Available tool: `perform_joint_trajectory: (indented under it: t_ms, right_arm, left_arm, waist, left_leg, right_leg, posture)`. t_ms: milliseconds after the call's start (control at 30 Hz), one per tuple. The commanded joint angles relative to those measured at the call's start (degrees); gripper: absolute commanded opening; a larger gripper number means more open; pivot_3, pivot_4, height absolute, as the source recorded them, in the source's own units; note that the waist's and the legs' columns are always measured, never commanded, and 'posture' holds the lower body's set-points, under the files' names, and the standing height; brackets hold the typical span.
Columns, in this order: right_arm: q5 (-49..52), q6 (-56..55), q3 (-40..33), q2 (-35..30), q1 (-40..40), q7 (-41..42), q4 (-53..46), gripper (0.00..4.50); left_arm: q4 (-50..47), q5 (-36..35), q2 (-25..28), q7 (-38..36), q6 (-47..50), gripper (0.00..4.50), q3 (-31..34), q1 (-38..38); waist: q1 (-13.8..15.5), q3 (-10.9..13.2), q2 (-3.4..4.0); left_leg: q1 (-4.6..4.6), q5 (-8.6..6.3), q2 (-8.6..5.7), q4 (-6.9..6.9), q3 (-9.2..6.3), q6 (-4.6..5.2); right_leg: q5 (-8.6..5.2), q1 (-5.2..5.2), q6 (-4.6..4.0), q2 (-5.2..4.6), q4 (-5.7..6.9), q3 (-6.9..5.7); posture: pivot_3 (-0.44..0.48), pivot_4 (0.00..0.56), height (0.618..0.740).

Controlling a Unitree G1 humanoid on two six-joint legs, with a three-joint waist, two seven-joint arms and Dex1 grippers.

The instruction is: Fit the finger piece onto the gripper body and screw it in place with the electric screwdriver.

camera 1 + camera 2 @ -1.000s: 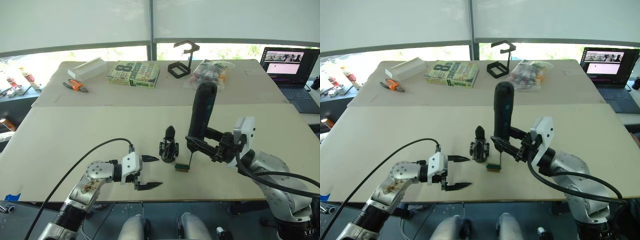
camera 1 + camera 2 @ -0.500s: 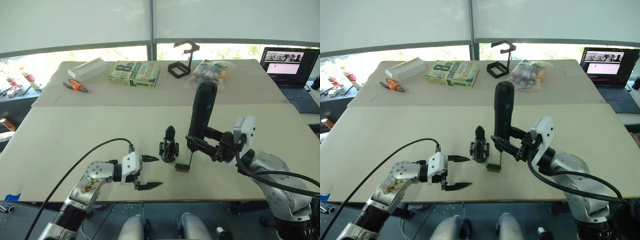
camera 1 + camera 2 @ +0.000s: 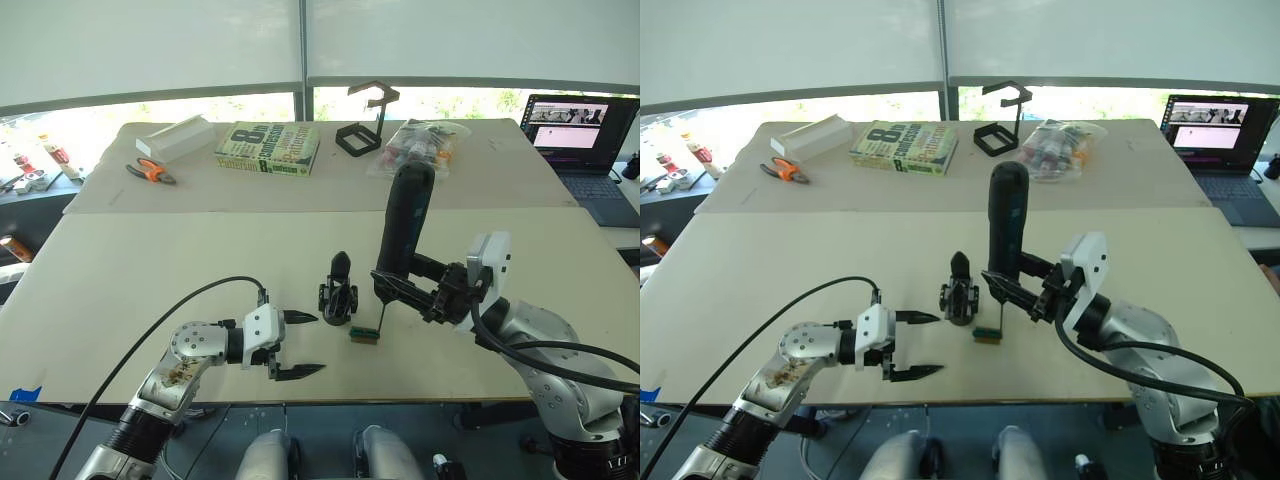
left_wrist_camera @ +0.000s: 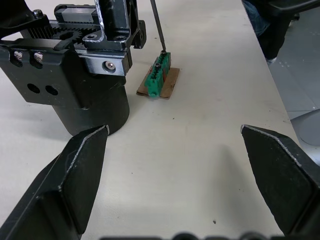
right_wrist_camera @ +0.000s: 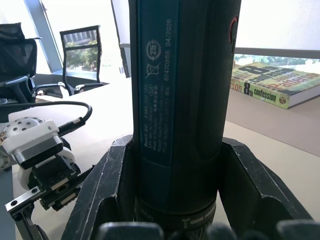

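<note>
The electric screwdriver (image 5: pixel 182 100) runs past the right wrist view's edges.

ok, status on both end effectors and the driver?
Left end effector open, empty. Right end effector shut on electric screwdriver, bit on green block beside gripper body. Nothing in the way.

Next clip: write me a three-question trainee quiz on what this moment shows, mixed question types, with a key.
1. True or false: the right gripper holds the electric screwdriver upright.
2. The screwdriver's bit touches: A) the gripper body B) the small green block C) the book
3. Fill in: the left gripper is ____ and holds nothing.

Key: 1 true; 2 B; 3 open
</note>
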Motion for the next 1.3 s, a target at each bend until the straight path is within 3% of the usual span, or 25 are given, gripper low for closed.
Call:
perform_joint_trajectory:
  t_ms: [33, 1300]
  right_arm:
    - [0.81, -1.51, -0.94, 0.24, -1.57, 0.27, -1.27, 1.92]
    - [1.08, -0.56, -0.53, 0.47, -2.83, -0.23, -1.22, 1.92]
  left_arm:
    - [-1.16, -0.26, 0.06, 0.07, -0.81, 4.5, 0.91, -0.63]
    - [-0.79, -0.21, -0.02, 0.36, -1.14, 4.5, 1.01, -0.59]
  waist:
    - [0.0, 0.0, 0.0]
    - [-0.01, 0.0, 0.0]
  left_leg:
    - [0.0, 0.0, 0.0, 0.0, 0.0, 0.0]
    - [0.0, 0.0, 0.0, 0.0, 0.0, 0.0]
  right_leg:
    - [0.0, 0.0, 0.0, 0.0, 0.0, 0.0]
    - [0.0, 0.0, -0.01, 0.0, 0.0, 0.0]
  posture:
    - [0.0, 0.15, 0.74]
    - [0.0, 0.15, 0.74]
